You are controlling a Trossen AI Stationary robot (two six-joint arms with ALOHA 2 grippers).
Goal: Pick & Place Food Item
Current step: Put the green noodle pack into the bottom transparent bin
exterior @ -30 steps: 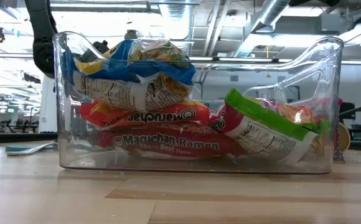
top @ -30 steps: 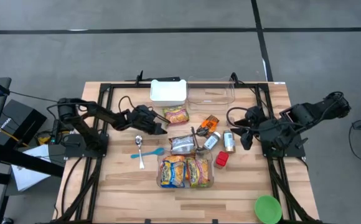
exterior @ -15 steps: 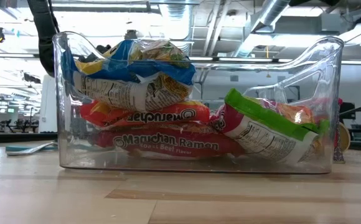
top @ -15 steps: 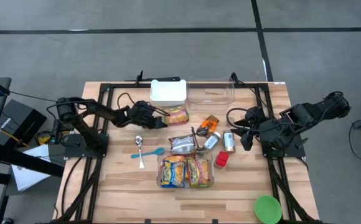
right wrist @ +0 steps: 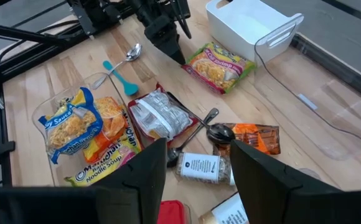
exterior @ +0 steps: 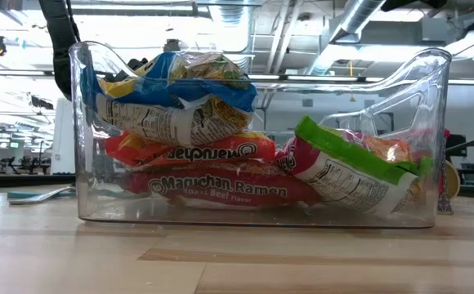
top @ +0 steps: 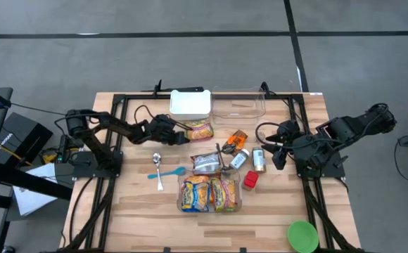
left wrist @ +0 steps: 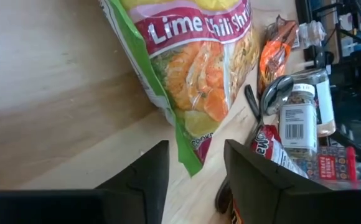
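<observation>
My left gripper (top: 184, 131) has moved from beside metal spoon (top: 158, 166) up to green-edged lime chili shrimp noodle packet (top: 200, 129); fingers apart, packet corner between them, unclamped. Packet flat near white rectangular bin (top: 190, 104). Clear plastic bin (top: 210, 192) holds ramen packets. My right gripper (top: 278, 151) parked right, fingers apart.

A green-edged noodle packet (left wrist: 193, 68) is showing a pink band and orange shrimp print. The white bin (top: 190, 104) is sitting pale against light wood (top: 141, 204). A turquoise spoon (top: 167, 172), red box (top: 250, 180) and green bowl (top: 302, 235) are standing out brightly.
</observation>
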